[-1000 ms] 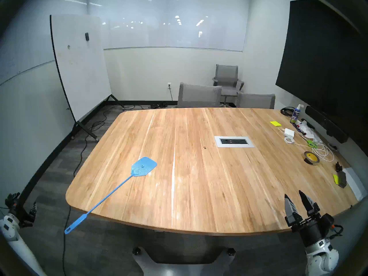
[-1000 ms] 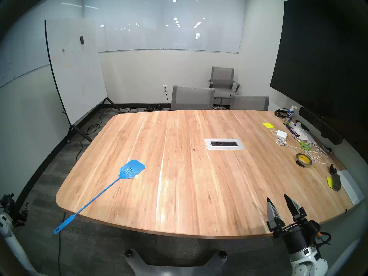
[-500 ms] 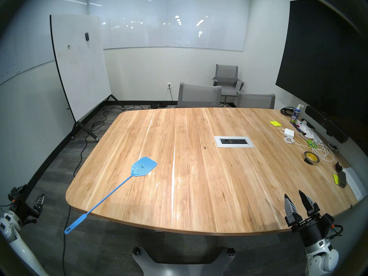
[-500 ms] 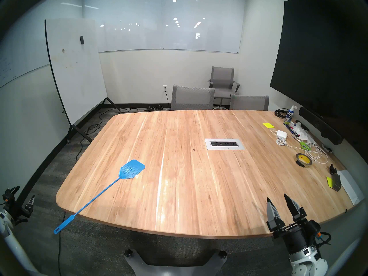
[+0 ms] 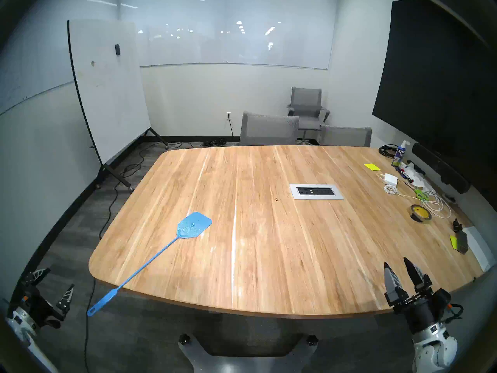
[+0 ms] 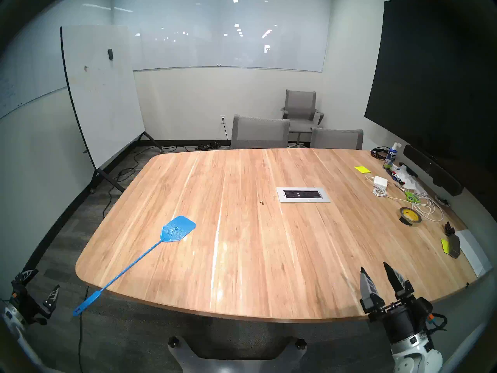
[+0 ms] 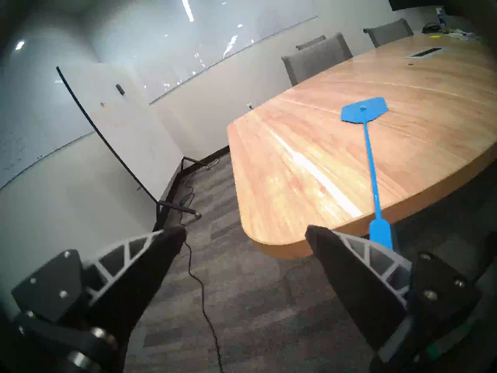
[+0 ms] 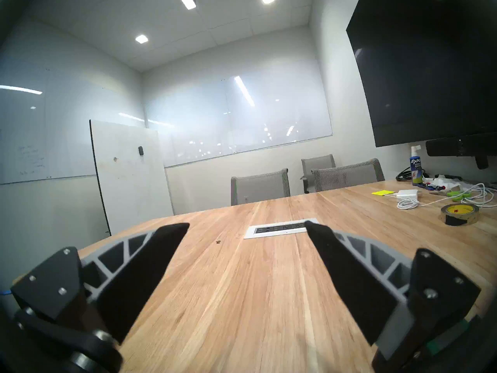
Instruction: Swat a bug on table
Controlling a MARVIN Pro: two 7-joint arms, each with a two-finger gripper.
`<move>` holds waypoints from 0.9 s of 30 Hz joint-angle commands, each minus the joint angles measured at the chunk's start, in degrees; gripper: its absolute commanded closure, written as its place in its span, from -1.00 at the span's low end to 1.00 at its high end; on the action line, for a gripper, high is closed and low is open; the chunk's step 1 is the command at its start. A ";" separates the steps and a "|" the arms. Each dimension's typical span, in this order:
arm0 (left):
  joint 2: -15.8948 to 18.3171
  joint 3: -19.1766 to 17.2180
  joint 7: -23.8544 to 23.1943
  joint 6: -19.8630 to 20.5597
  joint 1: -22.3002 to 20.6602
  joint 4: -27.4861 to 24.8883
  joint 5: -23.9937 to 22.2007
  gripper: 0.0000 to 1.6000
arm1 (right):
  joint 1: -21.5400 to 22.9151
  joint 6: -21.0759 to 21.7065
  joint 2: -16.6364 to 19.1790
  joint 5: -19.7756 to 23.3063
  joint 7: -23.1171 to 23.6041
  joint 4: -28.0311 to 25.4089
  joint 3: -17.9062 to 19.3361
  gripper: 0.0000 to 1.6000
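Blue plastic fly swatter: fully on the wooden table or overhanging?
Overhanging. The blue plastic fly swatter lies flat, head on the wooden table, handle end past the near edge, above the floor.

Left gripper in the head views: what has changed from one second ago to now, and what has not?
The left gripper has come in from the view's left edge toward the blue fly swatter, whose handle overhangs the table. It is open and holds nothing. The swatter, the bug and the open right gripper have stayed in place.
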 commanded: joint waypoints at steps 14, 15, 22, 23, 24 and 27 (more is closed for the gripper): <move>1.33 -0.13 0.19 -4.86 9.53 11.86 -5.97 -1.00 | 0.10 -0.07 0.05 -0.02 0.15 -0.94 0.10 -1.00; 1.50 -0.13 -0.24 -4.97 10.18 12.81 -6.53 -1.00 | 0.10 -0.06 0.05 -0.02 0.16 -0.93 0.10 -1.00; 2.28 -0.13 0.13 -7.07 15.08 16.73 -10.41 -1.00 | 0.15 -0.07 0.04 -0.02 0.21 -0.86 0.11 -1.00; 2.23 -0.13 -0.02 -7.39 15.32 17.01 -10.78 -1.00 | 0.16 -0.07 0.04 -0.02 0.21 -0.86 0.11 -1.00; 2.10 -0.13 -0.30 -7.80 16.10 17.15 -11.52 -1.00 | 0.16 -0.07 0.03 -0.02 0.22 -0.86 0.12 -1.00; 1.57 -0.13 -2.17 -8.42 17.71 17.08 -13.12 -1.00 | 0.18 -0.06 0.02 -0.02 0.24 -0.85 0.12 -1.00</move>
